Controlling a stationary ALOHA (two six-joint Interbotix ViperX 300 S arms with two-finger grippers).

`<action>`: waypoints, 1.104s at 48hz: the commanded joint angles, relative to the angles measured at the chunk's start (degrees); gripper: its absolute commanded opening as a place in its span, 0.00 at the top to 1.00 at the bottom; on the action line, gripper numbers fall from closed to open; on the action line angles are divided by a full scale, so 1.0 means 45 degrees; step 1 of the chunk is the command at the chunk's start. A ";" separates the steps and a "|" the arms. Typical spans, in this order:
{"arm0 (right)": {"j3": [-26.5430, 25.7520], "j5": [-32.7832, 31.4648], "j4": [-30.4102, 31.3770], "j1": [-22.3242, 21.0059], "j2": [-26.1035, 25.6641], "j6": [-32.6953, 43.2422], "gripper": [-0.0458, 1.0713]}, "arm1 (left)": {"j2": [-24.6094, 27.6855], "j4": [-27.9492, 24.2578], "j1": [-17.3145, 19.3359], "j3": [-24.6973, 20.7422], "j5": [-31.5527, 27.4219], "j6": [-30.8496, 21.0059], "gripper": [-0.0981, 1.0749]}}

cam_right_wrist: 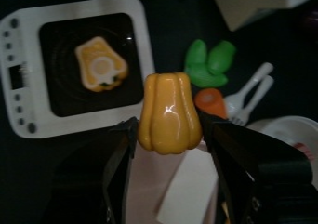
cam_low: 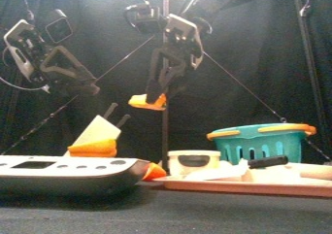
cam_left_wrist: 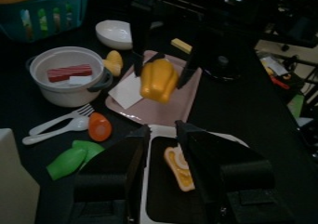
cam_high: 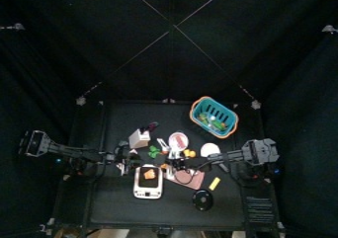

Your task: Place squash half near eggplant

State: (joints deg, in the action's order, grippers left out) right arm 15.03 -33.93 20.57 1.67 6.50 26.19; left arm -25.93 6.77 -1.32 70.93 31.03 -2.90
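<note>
Front edge of table: white kitchen scale (cam_low: 65,173), low and flat, a squash half (cam_right_wrist: 99,62) lying cut side up on its black platform. Just right of it, a pale cutting board (cam_low: 247,177) with a small white tub (cam_low: 195,161) behind it and a black-handled utensil (cam_low: 266,162) on it.

Left gripper (cam_left_wrist: 162,139): jaws apart, nothing between them, hovering right over the scale. The arm comes in from the left.

Right gripper (cam_right_wrist: 172,135): clamped on a second squash half (cam_right_wrist: 169,111), orange-yellow, stem end away from the wrist. It hangs in the air above the board, clear of everything below; front view shows it (cam_low: 147,102) well above the table with free space beneath.

Below and beside the held piece: a green vegetable (cam_right_wrist: 211,62), a small orange-red fruit (cam_right_wrist: 211,102), white fork and spoon (cam_left_wrist: 56,125). Crowded ground, with bare table toward the front right corner near a dark oval object (cam_high: 203,200); whether that is the eggplant I cannot tell.

Farther back: a white bowl (cam_left_wrist: 69,74) holding something red; a second, smaller white bowl (cam_left_wrist: 114,32), contents unclear. Rear right: a teal basket (cam_high: 215,117), orange-rimmed; contents not readable.
</note>
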 commanded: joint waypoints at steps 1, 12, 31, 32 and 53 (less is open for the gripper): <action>0.0293 0.0313 0.0059 -0.0762 -0.0898 -0.0078 0.35 | -0.0039 -0.0020 0.0371 -0.0313 0.0215 0.0039 0.30; 0.1289 0.1328 0.0391 -0.3027 -0.1484 0.0000 0.35 | -0.0059 -0.0176 0.1621 -0.0313 0.0566 0.0039 0.30; 0.1152 0.2324 0.0566 -0.4883 -0.1133 0.0039 0.35 | -0.0195 0.0254 0.2031 -0.0117 0.0547 0.0156 0.30; 0.1113 0.2363 0.0566 -0.4902 -0.1074 0.0039 0.35 | -0.0195 0.0039 0.2031 -0.0117 0.0547 0.0215 0.30; -0.0723 0.2500 0.0508 -0.5781 0.1211 0.0039 0.34 | -0.0313 -0.1465 0.2715 0.0039 0.0488 0.0625 0.30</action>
State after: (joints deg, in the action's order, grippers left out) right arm 14.68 -23.29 23.12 -23.82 11.95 26.28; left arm -27.07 0.88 10.81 71.54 33.05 -0.18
